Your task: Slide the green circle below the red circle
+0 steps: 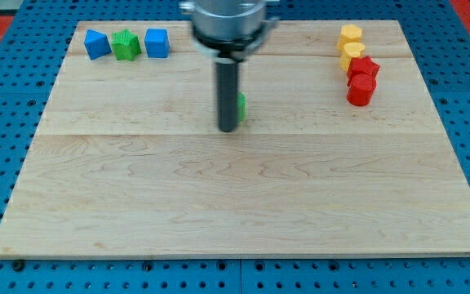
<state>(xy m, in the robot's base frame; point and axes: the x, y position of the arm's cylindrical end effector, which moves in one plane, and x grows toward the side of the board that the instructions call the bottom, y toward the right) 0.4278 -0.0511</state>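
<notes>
The green circle lies near the middle of the wooden board, mostly hidden behind my rod; only its right edge shows. My tip rests on the board right against the green circle's near side. The red circle sits at the view's upper right, far to the right of the tip, with a red star-like block just above it.
Two yellow blocks stand above the red ones at the upper right. At the upper left sit a blue block, a green star-like block and a blue cube.
</notes>
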